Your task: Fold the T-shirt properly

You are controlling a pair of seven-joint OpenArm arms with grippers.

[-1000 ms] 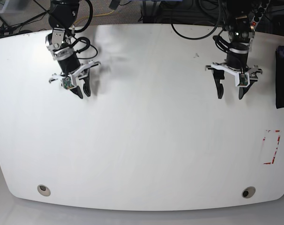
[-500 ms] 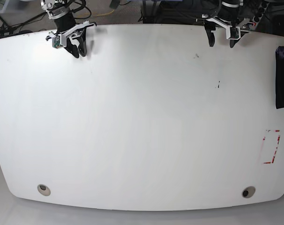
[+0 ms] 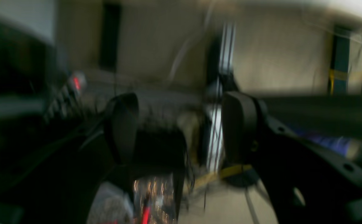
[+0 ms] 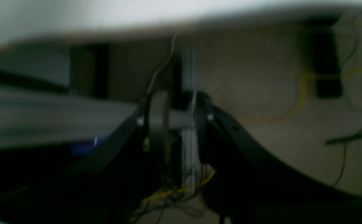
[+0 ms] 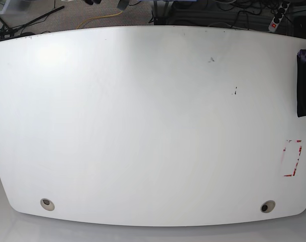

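The black T-shirt (image 5: pixel 305 83) lies as a narrow dark strip on the white table (image 5: pixel 143 126) at its far right edge, cut off by the picture's border. Neither arm shows in the base view. In the blurred left wrist view my left gripper (image 3: pixel 181 127) stands open, with a wide gap between its fingers (image 3: pixel 121 124) and nothing in it. My right gripper (image 4: pixel 181 124) appears in the right wrist view with its jaws a narrow gap apart and empty. Both wrist views look past the table's edge at floor and cables, and no T-shirt shows in them.
A red-marked rectangle (image 5: pixel 293 158) sits near the table's right front. Two round holes (image 5: pixel 47 204) (image 5: pixel 267 206) lie along the front edge. Small dark specks (image 5: pixel 236 91) mark the surface. Cables and a power strip (image 5: pixel 278 15) lie on the floor beyond the far edge.
Both arms drew back from over the table toward the far edge and have left the base view. The T-shirt has not moved.
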